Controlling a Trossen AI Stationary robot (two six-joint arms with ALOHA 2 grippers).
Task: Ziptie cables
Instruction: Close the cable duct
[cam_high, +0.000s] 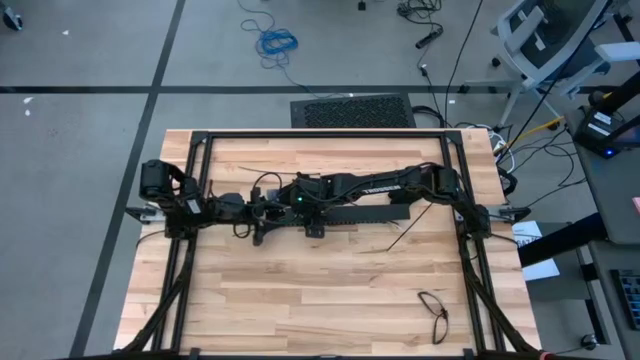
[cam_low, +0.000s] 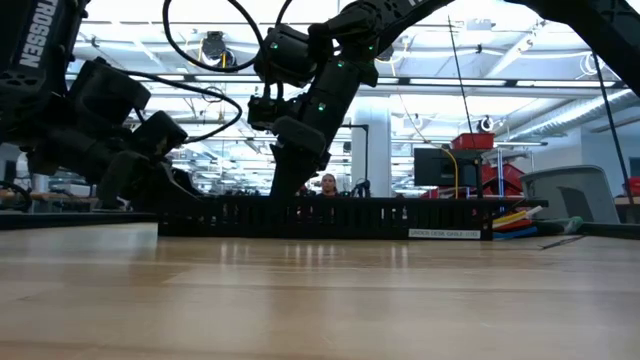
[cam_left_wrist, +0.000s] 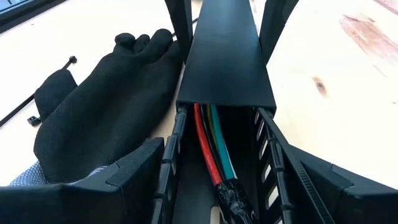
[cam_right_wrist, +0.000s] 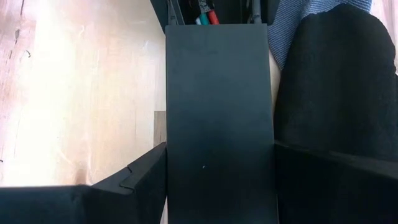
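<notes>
Two grippers straddle the long slotted bar (cam_left_wrist: 224, 56). The cables (cam_left_wrist: 211, 146) lie inside it, running along it, right between the left gripper's (cam_left_wrist: 217, 186) wide-open fingers. The right gripper (cam_right_wrist: 217, 186) sits closed on the lid.

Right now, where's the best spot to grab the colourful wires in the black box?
Grab the cables between the lid and their taped end, coming straight down from above: slotted walls block both sides, and the lid hides the rest.
</notes>
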